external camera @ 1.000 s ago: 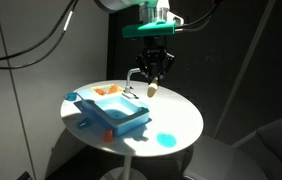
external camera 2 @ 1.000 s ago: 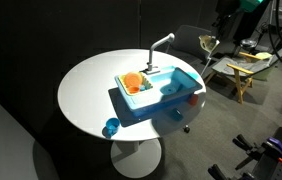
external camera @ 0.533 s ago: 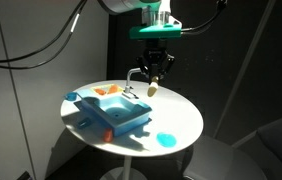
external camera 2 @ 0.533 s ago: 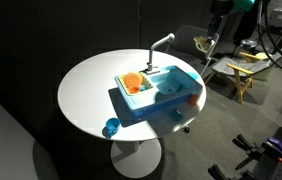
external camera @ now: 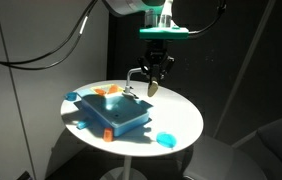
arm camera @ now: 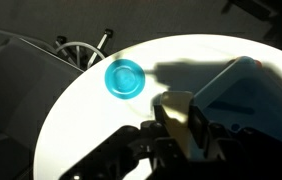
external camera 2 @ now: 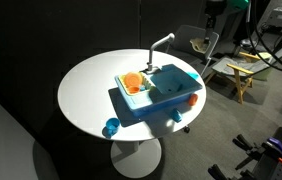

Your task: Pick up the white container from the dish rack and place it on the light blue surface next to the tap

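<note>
My gripper [external camera: 155,84] is shut on the small white container [external camera: 152,90] and holds it high above the round table, beside the grey-white tap [external camera: 131,77]. In the wrist view the container [arm camera: 173,112] sits between the dark fingers [arm camera: 178,118]. The light blue sink unit [external camera: 121,118] lies on the table with the pale yellow dish rack [external camera: 107,92] at its far end. It also shows in an exterior view [external camera 2: 176,88] with the rack [external camera 2: 131,82] and tap [external camera 2: 159,45]. In the wrist view the unit [arm camera: 256,90] lies below the jaws.
A round bright blue disc [external camera: 165,139] [external camera 2: 111,127] [arm camera: 124,79] lies near the round white table's edge [external camera 2: 81,105]. A small orange block [external camera: 108,132] [external camera 2: 178,117] sits at the unit's rim. Chairs and clutter stand beyond the table [external camera 2: 236,65].
My gripper with the white container has shifted slightly sideways, staying high beside the tap. The blue unit, rack and disc have not moved.
</note>
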